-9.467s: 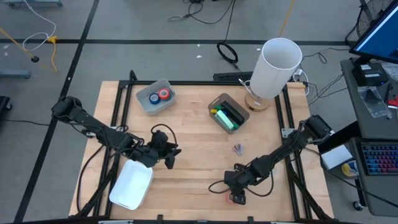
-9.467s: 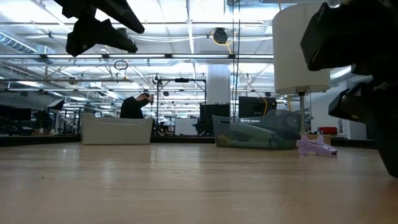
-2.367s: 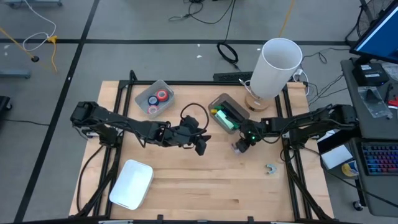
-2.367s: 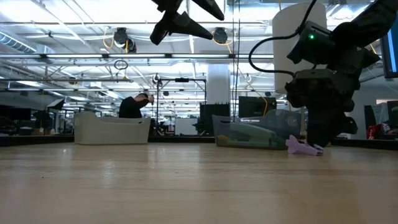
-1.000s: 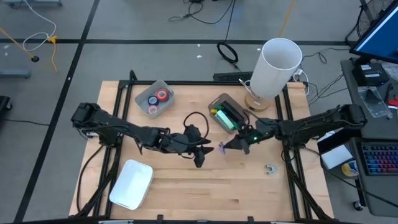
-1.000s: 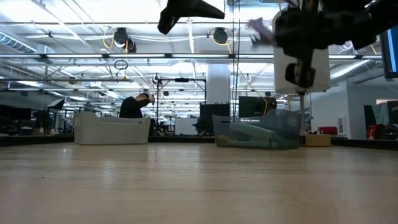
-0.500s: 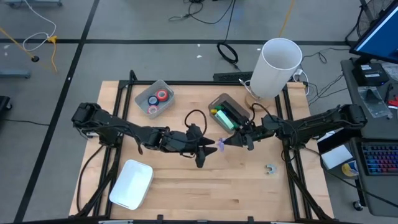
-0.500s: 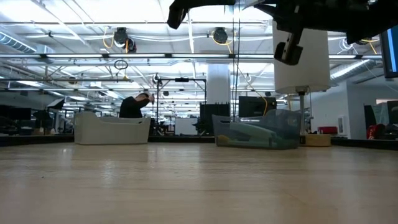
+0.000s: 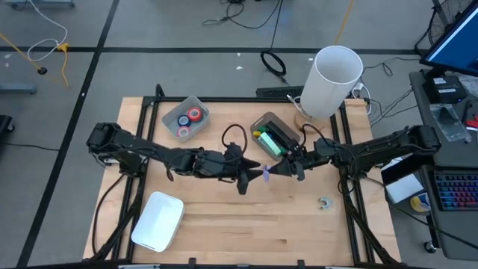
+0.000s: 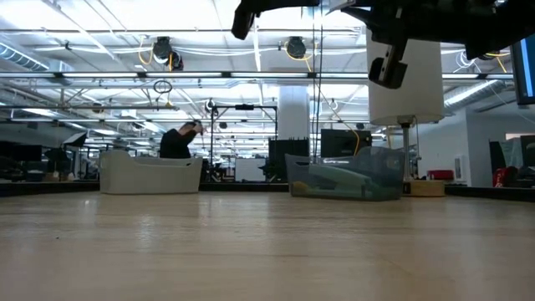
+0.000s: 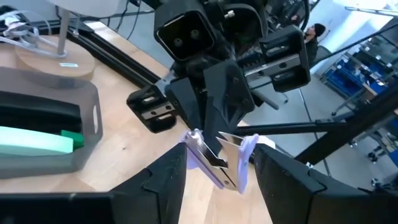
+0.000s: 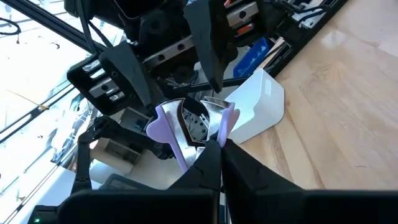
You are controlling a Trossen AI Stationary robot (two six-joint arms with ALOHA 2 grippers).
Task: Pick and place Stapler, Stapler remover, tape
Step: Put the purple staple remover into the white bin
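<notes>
Mid-handover, by the look of it. Stapler remover (image 9: pixel 266 172) held up in the air over the middle of the surface (image 9: pixel 224 224), well clear of the wood, pinched in the clenched right tool (image 9: pixel 275 171). Left tool (image 9: pixel 252 178) brought in nose to nose from the other side, fingers (image 11: pixel 166 182) parted and standing either side of the purple handles without a visible touch.

Next move, as a judgement: close the left tool squarely on the remover's body, confirm the grip, and only then let the right tool release. Letting go too soon risks a drop onto the surface. Little room between the two sets of tips, so a slow, straight closing seems wise.

From the right wrist view, two purple handles spread in a V with the metal claws between them, the open end turned toward the left tool. Long axis probably along the line joining the two tools, roughly level, though too small in the high view to be sure.

Tape (image 9: pixel 187 116) in its grey bin at the back left.
</notes>
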